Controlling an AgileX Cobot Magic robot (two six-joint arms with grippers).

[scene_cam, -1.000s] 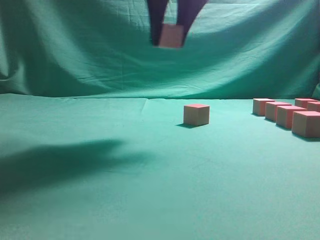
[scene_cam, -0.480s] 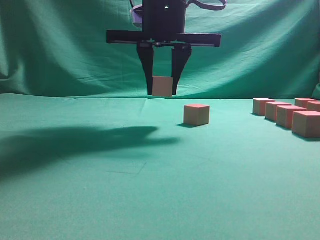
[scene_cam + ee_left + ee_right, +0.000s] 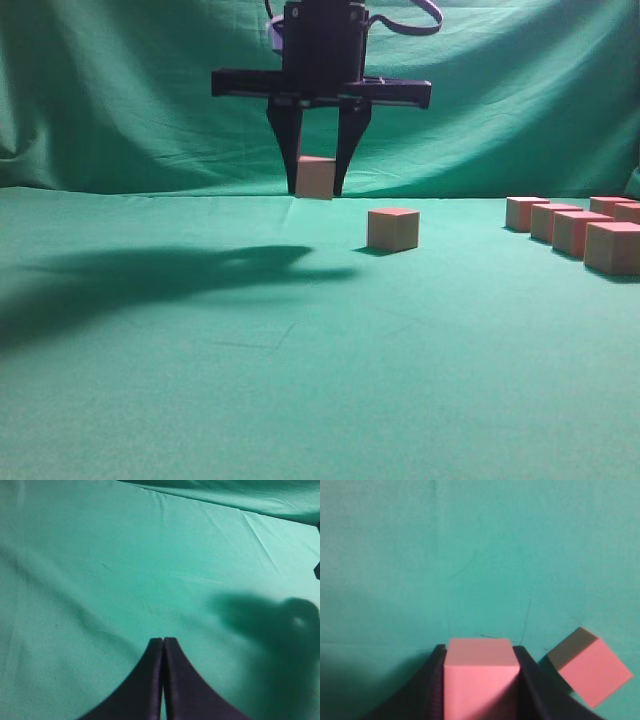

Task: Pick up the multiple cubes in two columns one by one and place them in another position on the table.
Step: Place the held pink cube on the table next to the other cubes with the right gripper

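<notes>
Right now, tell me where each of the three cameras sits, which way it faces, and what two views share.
Exterior view: low, at table height, looking along the green cloth-covered table toward the draped green backdrop; shows the right gripper clamping a small pinkish-red cube.
Left wrist view: on the left arm, facing down at bare cloth; shows the shut left gripper.
Right wrist view: on the right arm, facing down; shows the jaws around the held cube.
Shared: exterior and right wrist both show the lone placed cube.
</notes>
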